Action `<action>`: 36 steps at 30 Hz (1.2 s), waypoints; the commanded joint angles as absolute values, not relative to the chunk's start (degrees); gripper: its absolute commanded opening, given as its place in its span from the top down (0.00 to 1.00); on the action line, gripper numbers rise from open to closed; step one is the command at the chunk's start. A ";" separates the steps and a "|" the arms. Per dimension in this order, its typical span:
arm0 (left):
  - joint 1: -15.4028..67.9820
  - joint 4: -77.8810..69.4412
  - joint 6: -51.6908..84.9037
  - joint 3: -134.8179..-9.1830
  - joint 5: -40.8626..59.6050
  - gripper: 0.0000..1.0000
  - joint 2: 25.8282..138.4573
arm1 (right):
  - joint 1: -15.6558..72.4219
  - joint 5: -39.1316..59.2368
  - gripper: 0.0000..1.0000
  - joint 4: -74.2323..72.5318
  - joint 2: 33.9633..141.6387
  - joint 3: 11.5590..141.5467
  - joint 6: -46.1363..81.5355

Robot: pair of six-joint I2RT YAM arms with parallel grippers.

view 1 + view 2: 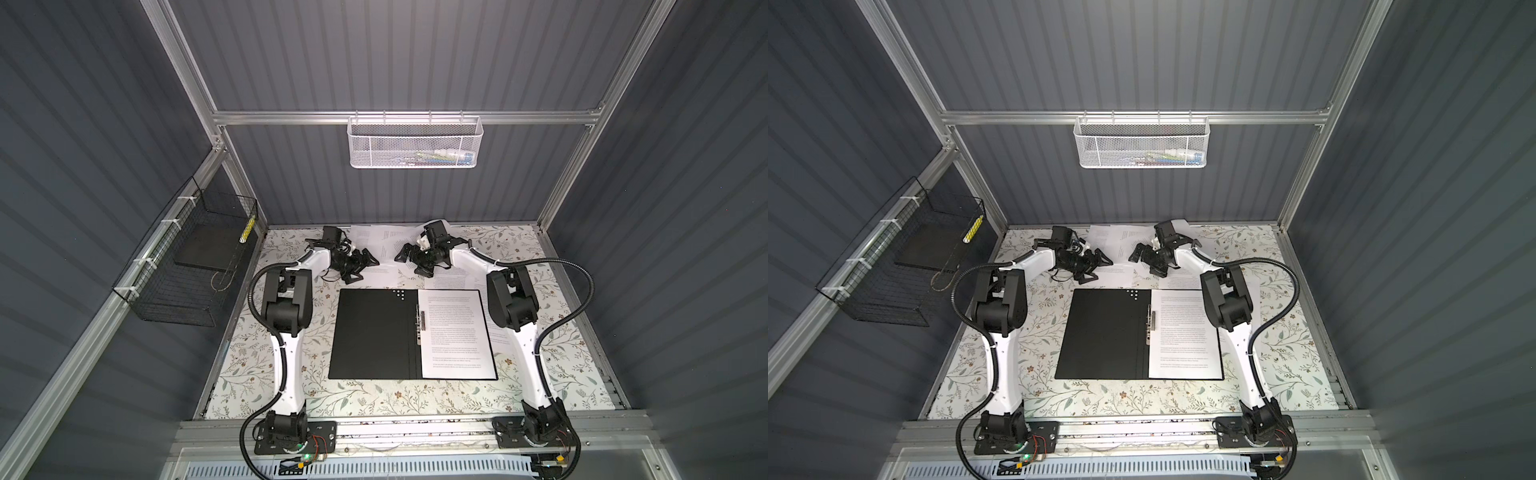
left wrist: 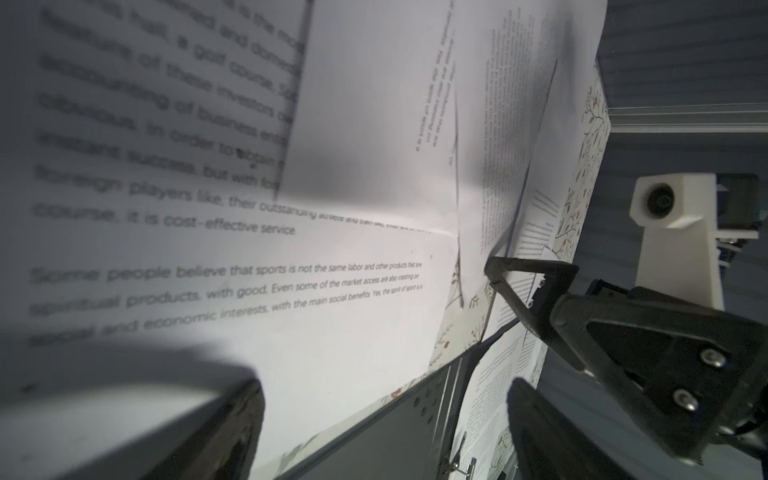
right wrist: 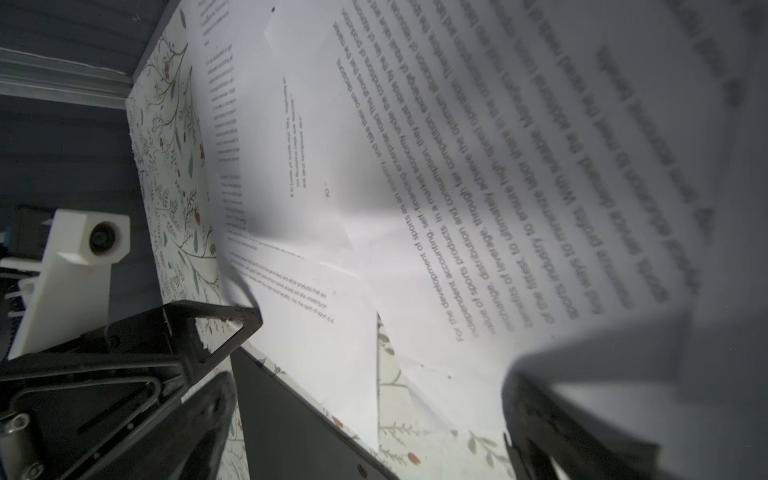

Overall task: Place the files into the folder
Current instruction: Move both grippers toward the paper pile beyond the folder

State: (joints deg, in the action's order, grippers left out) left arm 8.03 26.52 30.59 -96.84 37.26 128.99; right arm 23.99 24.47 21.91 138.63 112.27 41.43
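Two claws, jaws apart, grip nothing. The left claw [image 1: 365, 269] and right claw [image 1: 409, 266] face each other above the loose files [image 1: 374, 239], at least four overlapping sheets on the surface [image 1: 374, 395]. In front of both claws, toward the arm bases, one folder [image 1: 374, 332] lies open with one sheet [image 1: 453, 332] on its right half.

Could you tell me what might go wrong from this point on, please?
1. The loose sheets overlap at odd angles behind the folder; a pinch may take only one, or crease them.
2. The open left gripper and right gripper face each other closely above them and could collide.
3. The sheet already in the folder might get pushed askew by the next.
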 commanded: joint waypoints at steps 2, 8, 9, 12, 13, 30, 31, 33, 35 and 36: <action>4.79 32.96 28.75 -91.69 33.04 0.08 129.25 | 23.53 15.18 0.01 25.47 137.88 111.98 42.86; 0.33 33.39 30.36 -89.27 29.88 0.08 128.06 | 23.71 14.44 0.01 26.18 137.37 112.67 42.60; -0.48 32.97 31.09 -88.85 29.82 0.08 128.06 | 23.79 14.62 0.01 26.27 137.20 112.55 42.34; -2.59 33.48 31.63 -88.68 27.28 0.08 128.07 | 24.16 14.91 0.01 25.77 135.99 111.62 41.12; -2.96 33.59 31.46 -88.45 26.55 0.08 127.82 | 24.37 14.99 0.01 25.37 135.31 111.01 40.44; 1.28 36.79 27.17 -94.14 28.30 0.09 132.50 | 34.67 25.96 0.01 24.48 142.38 120.45 37.40; 2.10 37.52 26.95 -95.92 28.37 0.08 133.70 | 34.69 25.84 0.01 24.64 142.88 120.93 37.75; 3.61 38.75 26.76 -98.92 28.53 0.09 135.73 | 34.63 25.84 0.01 25.15 143.58 121.47 38.31; 5.01 39.20 27.06 -100.89 29.09 0.09 136.92 | 34.61 25.50 0.01 25.77 143.92 121.55 38.92; 5.55 39.28 27.32 -101.21 28.99 0.09 137.11 | 34.54 25.29 0.01 26.21 144.08 121.54 39.31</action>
State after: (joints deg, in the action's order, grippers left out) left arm 3.27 31.75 28.40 -102.45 30.92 131.04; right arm 35.07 25.54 23.68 143.31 120.20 37.91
